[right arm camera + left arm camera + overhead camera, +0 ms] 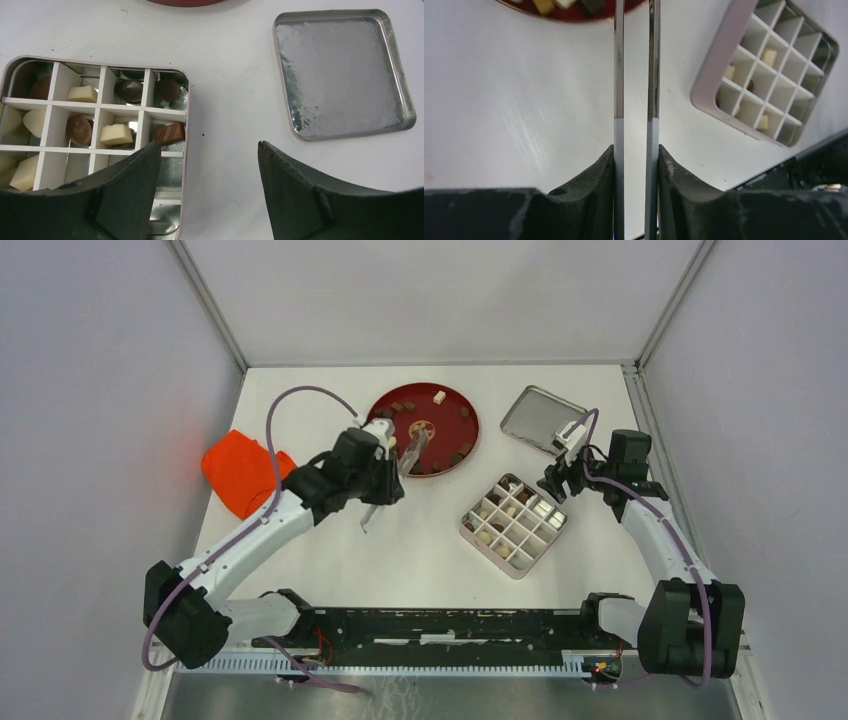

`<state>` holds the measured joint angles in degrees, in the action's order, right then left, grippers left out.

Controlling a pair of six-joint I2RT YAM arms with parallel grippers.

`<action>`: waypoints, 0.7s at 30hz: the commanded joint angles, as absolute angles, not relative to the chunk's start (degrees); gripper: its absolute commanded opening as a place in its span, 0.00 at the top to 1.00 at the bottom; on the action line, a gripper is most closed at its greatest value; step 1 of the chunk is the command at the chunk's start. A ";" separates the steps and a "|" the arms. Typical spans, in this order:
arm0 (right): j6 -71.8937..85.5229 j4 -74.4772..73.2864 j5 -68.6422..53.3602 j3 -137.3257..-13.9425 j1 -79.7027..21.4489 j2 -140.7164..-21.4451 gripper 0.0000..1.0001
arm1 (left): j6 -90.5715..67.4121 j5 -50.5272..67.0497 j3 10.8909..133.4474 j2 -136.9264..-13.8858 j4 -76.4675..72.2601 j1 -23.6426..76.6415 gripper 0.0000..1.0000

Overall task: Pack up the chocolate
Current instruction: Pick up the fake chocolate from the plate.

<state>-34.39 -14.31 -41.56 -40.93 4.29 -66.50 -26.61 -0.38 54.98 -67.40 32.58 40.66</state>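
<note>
White surface (420, 540), one red plate (470, 420) of loose chocolate (439, 396), one sixteen-cell tin (488, 551) partly filled, one lid (542, 420), left claw (635, 155) pinching one pair of tweezers (652, 75), right claw (209, 150) spread

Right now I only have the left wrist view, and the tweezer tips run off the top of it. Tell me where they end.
Observer: In the top view the tweezers end over the red plate, near its middle, with chocolate scattered around. I cannot tell whether the tips hold a piece.
Operator: Report the right gripper.
Observer: The right gripper is open and empty. It is above the edge of the box, on the side facing the lid.
Operator: Check the lid.
Observer: The lid lies rim up on the table, apart from the box, with nothing in it.
</note>
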 commanded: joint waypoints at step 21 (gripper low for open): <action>-35.29 -14.67 -43.68 -42.80 4.57 -67.15 0.23 | -5.09 0.44 78.37 -92.47 44.89 22.78 0.68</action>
